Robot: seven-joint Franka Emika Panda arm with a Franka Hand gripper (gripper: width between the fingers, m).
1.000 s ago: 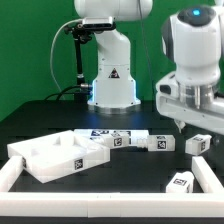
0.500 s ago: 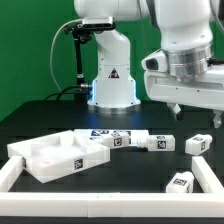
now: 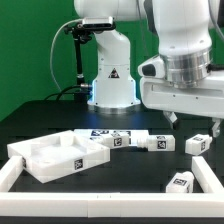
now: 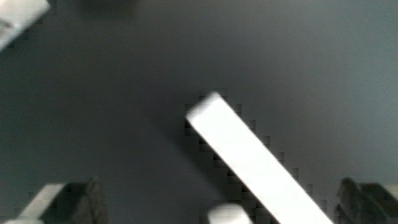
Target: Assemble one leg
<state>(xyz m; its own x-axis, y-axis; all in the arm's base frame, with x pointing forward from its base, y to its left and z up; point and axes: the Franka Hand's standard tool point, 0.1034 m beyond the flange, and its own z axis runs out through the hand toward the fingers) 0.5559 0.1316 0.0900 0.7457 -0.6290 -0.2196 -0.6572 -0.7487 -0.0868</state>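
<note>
Green backdrop, black table [image 3: 60,115] w/ a white border frame [image 3: 14,172] round the front edge. In the exterior view, at 9 o'clock: 1 large white tabletop slab [image 3: 50,158], lying flat, tagged. At 12 o'clock behind it, 1 white arm base [image 3: 110,78]. Centre: a row of tagged white pieces [image 3: 125,140] set end to end; can't split them well enough to count.

At 3 o'clock sits the leg [image 3: 197,143]: a short chunky white peg w/ a square b/w tag on the near face. It stands alone on the table, just past the row's end. A second leg [image 3: 180,182], same look, is at 5 o'clock near the frame's front corner. So 2 separate legs are clear.

The gripper [image 3: 195,120] hangs above the leg, not touching it. In the wrist view the fingers [image 4: 63,200] are spread wide at the picture's edges. A white bar [image 4: 249,150] runs diagonally across the dark table; can't tell which piece it is.
</note>
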